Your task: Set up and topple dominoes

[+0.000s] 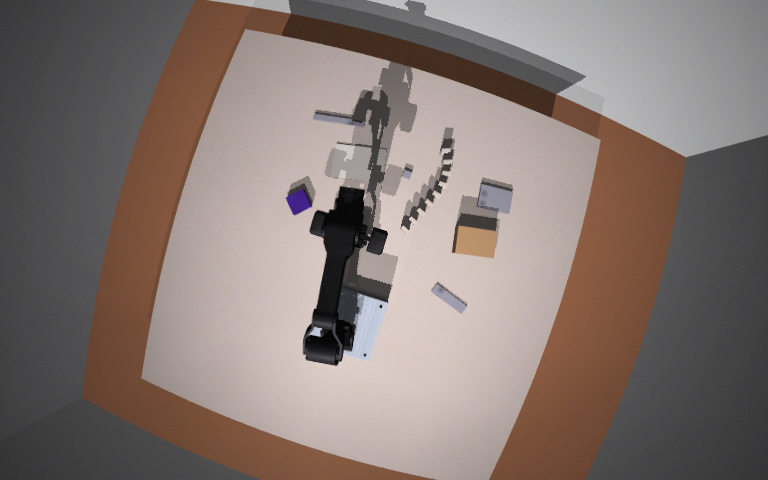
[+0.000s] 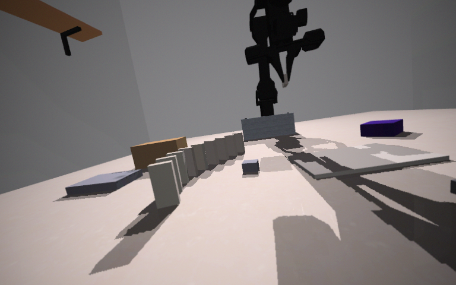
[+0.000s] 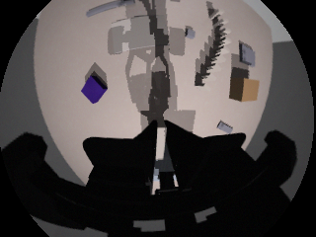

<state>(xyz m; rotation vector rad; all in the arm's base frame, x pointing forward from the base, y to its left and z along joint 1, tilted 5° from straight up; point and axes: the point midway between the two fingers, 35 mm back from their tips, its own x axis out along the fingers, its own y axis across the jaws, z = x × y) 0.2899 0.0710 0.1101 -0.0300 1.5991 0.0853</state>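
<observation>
looks like some kind of robot test setup, plain grey walls (image 1: 702,271) (image 2: 201,67), pale-topped table (image 1: 254,396) (image 2: 215,228) (image 3: 59,64), black robot arm (image 1: 334,271) (image 2: 263,72) bolted-style on a metal base (image 1: 370,333) (image 2: 268,129)

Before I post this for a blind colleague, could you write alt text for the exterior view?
A black robot gripper holds a pale domino raised above the table. To its lower left in the picture, a row of upright dominoes recedes past an orange-tan block; a purple block lies at right.

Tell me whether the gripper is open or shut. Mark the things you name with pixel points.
Shut on a domino (image 2: 285,80) (image 3: 161,143): in the exterior view, the fingertips of the gripper (image 2: 285,79) (image 3: 160,122) pinch the pale piece, held above the table.
</observation>
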